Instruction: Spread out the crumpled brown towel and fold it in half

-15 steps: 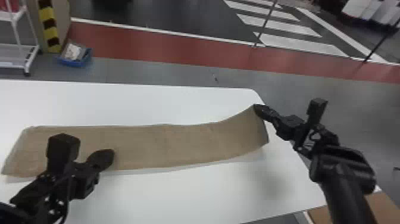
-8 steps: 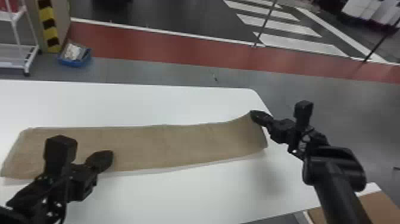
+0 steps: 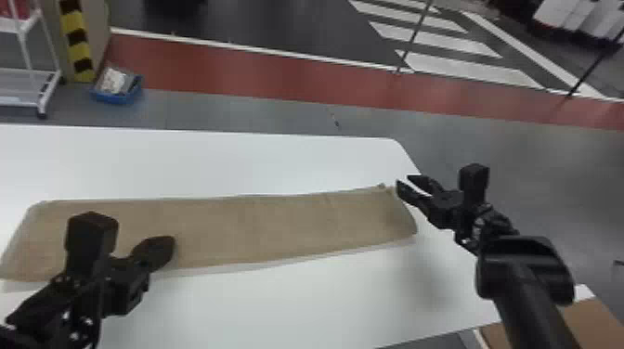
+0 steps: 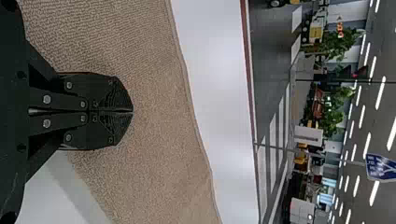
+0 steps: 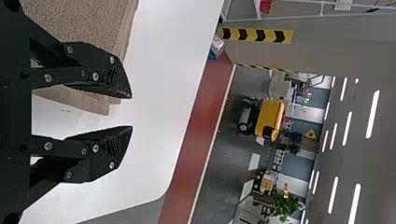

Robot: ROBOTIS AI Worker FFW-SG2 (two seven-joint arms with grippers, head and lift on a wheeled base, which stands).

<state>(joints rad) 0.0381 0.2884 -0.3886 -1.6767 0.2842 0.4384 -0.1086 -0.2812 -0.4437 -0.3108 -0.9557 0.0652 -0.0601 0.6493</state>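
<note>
The brown towel (image 3: 278, 227) lies as a long flat strip across the white table, a small raised bit at its far right corner. My left gripper (image 3: 172, 246) is above the towel's left part, near its front edge. In the left wrist view the left gripper (image 4: 132, 111) has its fingers pressed together over the towel (image 4: 154, 107), with no cloth seen between them. At the towel's right end, my right gripper (image 3: 403, 179) stands open. In the right wrist view the right gripper (image 5: 132, 112) has its fingers apart, beside the layered corner of the towel (image 5: 88, 23).
The white table (image 3: 297, 162) ends just right of the towel, close to my right gripper. A brown board (image 3: 599, 320) is at the lower right. On the floor beyond the table are a blue bin (image 3: 116, 93) and a white rack (image 3: 28, 86).
My right gripper has opened and let go of the towel's right corner, which has dropped from its lifted position to the table. The left gripper has hardly moved.
</note>
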